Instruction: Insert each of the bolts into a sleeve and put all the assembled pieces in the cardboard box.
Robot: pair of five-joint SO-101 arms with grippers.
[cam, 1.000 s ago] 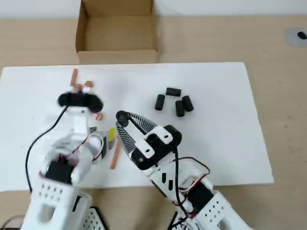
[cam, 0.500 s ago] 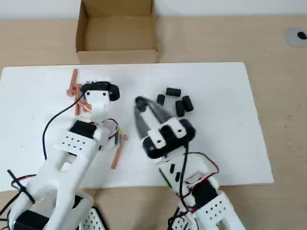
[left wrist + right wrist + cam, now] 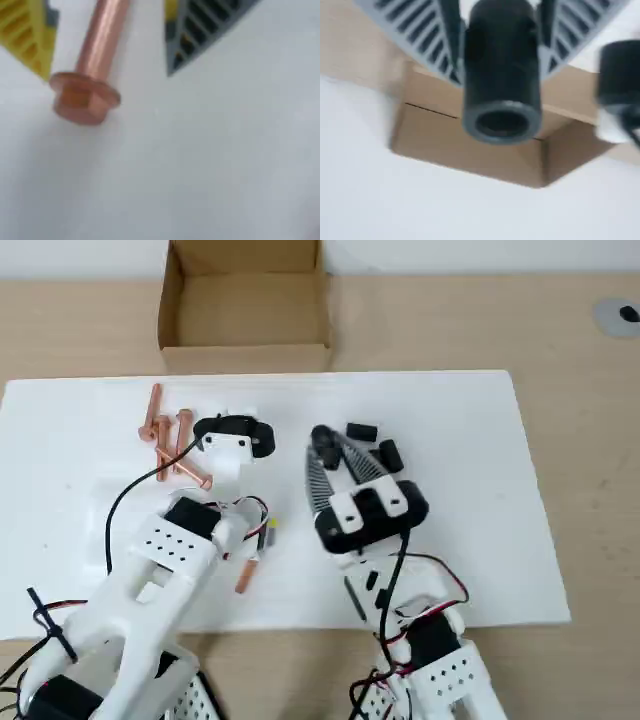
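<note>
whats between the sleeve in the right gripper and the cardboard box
Bare white sheet, in the high view, from the held sleeve to the cardboard box.

High view: bright, even, diffuse light from overhead. White sheet (image 3: 470,540) is the brightest area, nr. washed out; desk (image 3: 580,390) mid-tone. Shadows under both arms faint, soft-edged. Cardboard box (image 3: 245,310): inner walls slightly darker vs. its floor.
L wrist view: bolt (image 3: 92,60) w/ pale highlight strip along shank; soft grey shadow beside its head.
R wrist view: sleeve (image 3: 502,75) matt black, dim sheen on rim; box front shaded.
</note>
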